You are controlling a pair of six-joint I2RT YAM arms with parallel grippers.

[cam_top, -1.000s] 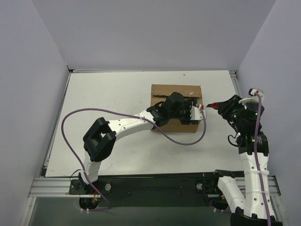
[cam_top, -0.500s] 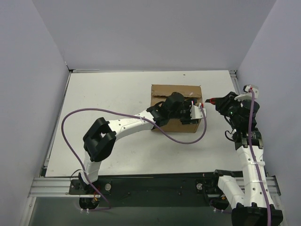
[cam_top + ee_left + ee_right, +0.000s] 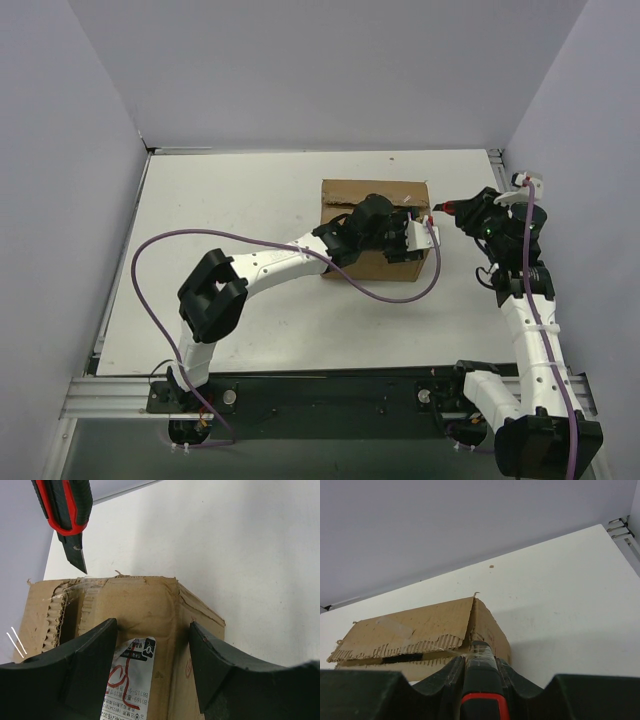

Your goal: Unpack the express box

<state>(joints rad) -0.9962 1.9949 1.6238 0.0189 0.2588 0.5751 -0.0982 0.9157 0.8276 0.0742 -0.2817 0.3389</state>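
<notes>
The express box point(image 3: 360, 192), brown cardboard with a white label point(image 3: 127, 675), lies flaps-up mid-table. My left gripper point(image 3: 405, 240) rests on its top near the right end, its jaws apart on either side of the label point(image 3: 152, 630), holding nothing. My right gripper point(image 3: 465, 213) is shut on a red and black utility knife point(image 3: 447, 208). The knife point(image 3: 67, 505) points its bare blade just above the box's right end, by the taped seam. In the right wrist view the knife point(image 3: 481, 680) aims at the box point(image 3: 410, 625), whose seam gapes with torn corrugated edges.
Grey walls close off the table point(image 3: 230, 210) at the left, back and right. A purple cable point(image 3: 390, 298) loops from the left arm in front of the box. A metal rail point(image 3: 300, 390) runs along the near edge.
My right gripper has carried the knife a little farther from the base, along the box's right end towards its far corner. The left gripper and the box have not moved.
</notes>
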